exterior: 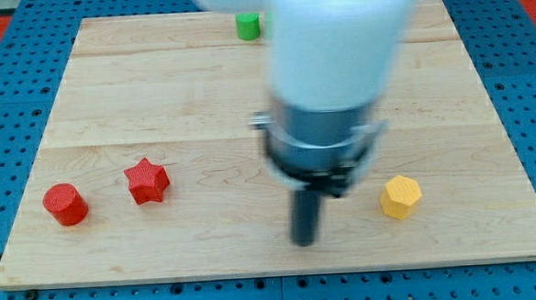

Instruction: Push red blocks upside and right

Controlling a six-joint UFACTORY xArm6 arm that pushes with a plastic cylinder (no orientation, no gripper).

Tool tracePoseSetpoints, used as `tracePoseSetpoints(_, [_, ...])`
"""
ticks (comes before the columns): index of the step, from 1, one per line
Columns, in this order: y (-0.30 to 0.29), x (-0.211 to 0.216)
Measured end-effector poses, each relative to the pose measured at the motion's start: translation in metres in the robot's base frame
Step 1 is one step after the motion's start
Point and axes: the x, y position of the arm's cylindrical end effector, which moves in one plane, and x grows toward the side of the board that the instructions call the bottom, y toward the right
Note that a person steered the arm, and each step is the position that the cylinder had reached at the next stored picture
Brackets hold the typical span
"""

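While my tip [304, 241] sits near-centre on surface [200, 89], bare rod, grasping nothing, red cylinder [65, 204] and red star [146, 181] wait near-left, well apart from it. Both look light, rigid, likely slidey; push low from near-left faces. No writing readable.

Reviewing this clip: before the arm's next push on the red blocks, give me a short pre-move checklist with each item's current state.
1. Both red blocks in view: ok. The red cylinder and red star sit at the board's lower left.
2. Red blocks apart from each other: ok, a gap shows.
3. My tip placed against a red block: not ok; it is well to the star's right, touching nothing.
4. Tip on the lower-left side of the reds for an up-right push: not ok.
5. Yellow block clear of the tip: ok, a gap to its right.
6. Green block fully visible: cannot tell, the arm partly hides it.
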Motion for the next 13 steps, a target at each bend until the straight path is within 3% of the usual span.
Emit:
tracePoseSetpoints(1, [-0.088,0.0])
tracePoseSetpoints(2, [-0.093,0.001])
tracePoseSetpoints(3, [-0.119,-0.019])
tracePoseSetpoints(4, [-0.173,-0.066])
tracePoseSetpoints(6, [-0.168,-0.09])
tracePoseSetpoints(9, [-0.053,-0.176])
tracePoseSetpoints(10, [-0.05,-0.185])
tracePoseSetpoints(11, [-0.03,-0.219])
tracePoseSetpoints(12, [-0.034,-0.199])
tracePoseSetpoints(13, [-0.049,-0.129])
